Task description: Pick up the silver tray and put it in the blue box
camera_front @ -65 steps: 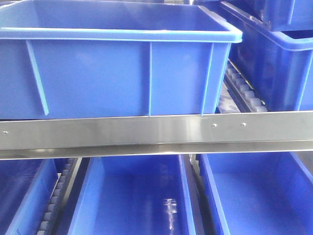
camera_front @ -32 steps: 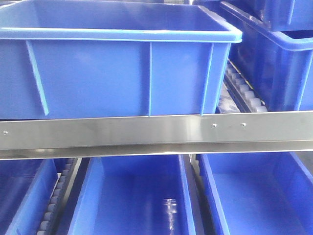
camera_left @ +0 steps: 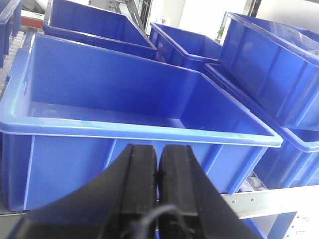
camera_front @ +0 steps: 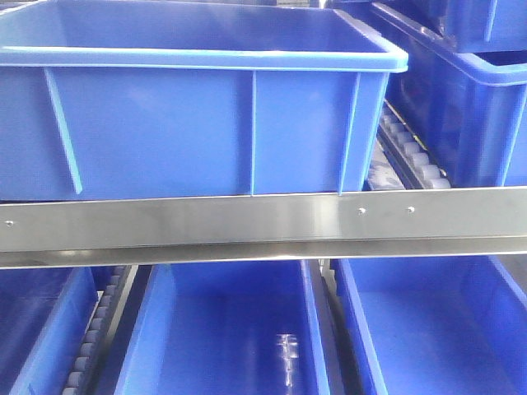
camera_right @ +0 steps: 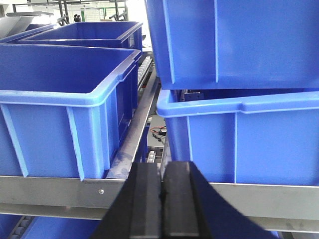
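The silver tray is out of view in every frame. The blue box [camera_front: 198, 123] stands on the upper shelf straight ahead, ribbed side wall facing me. In the left wrist view the blue box [camera_left: 124, 99] shows an empty inside, and my left gripper [camera_left: 158, 149] hangs shut just in front of its near wall, below the rim, with nothing between the pads. From the right wrist the same box [camera_right: 60, 99] lies to the left. My right gripper [camera_right: 162, 167] is shut and empty, in front of the gap between that box and the neighbouring crates.
A steel shelf rail [camera_front: 263, 222] runs across below the box. More blue crates [camera_front: 469, 107] stand stacked to the right, and others [camera_front: 230, 329] sit on the lower shelf. Roller tracks [camera_front: 412, 156] run between the crates.
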You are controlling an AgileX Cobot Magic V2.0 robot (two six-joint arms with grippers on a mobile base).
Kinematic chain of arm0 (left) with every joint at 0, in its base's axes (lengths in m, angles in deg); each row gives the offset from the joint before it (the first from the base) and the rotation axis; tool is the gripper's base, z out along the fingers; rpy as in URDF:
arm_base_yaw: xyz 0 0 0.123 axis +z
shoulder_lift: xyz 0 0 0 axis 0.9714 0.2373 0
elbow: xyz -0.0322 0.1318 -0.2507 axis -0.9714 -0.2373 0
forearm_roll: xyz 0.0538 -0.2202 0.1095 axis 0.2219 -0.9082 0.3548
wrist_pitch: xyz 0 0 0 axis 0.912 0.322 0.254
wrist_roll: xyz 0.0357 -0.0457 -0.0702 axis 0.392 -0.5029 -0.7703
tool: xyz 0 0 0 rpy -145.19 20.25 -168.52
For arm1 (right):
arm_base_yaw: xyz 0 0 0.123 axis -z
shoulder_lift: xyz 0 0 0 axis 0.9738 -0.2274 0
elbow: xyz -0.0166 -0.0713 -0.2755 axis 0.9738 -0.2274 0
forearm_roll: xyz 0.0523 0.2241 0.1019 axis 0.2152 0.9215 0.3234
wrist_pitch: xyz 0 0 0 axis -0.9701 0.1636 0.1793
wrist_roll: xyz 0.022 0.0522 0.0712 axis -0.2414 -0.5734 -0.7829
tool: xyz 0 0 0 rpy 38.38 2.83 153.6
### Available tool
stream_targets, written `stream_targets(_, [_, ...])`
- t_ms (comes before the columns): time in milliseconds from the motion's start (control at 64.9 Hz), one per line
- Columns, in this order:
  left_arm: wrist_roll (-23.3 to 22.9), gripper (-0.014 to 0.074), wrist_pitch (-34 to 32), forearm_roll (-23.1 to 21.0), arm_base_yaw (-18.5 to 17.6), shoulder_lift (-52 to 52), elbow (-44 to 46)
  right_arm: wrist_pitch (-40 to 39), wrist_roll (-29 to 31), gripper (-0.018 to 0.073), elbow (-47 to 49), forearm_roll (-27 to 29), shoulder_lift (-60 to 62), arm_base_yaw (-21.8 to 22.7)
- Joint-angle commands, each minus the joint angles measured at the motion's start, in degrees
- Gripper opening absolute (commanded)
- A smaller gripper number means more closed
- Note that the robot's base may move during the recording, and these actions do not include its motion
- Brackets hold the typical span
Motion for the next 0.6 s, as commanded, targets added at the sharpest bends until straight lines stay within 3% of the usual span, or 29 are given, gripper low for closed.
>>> stream_targets(0, [-0.05, -0.0006, -5.14, 0.05, -0.35, 0.54, 1.53, -5.34, 0.47, 0.0053, 1.05, -0.39, 1.21, 0.40])
stream_targets(432, [-0.05, -0.0006, -5.60, 0.17, -0.25, 0.54, -0.37, -5.34, 0.47, 0.0053, 1.05, -0.39, 1.21, 0.40])
stream_targets(509, [-0.05, -0.0006, -4.88, 0.58, 1.52, -0.16, -1.88, -5.34, 0.47, 0.0053, 1.05, -0.39, 1.21, 0.40])
stream_targets(586, [-0.05, -0.0006, -4.19, -0.26, 6.00, -1.92, -3.93, -5.34, 0.47, 0.0053, 1.05, -0.39, 1.21, 0.40])
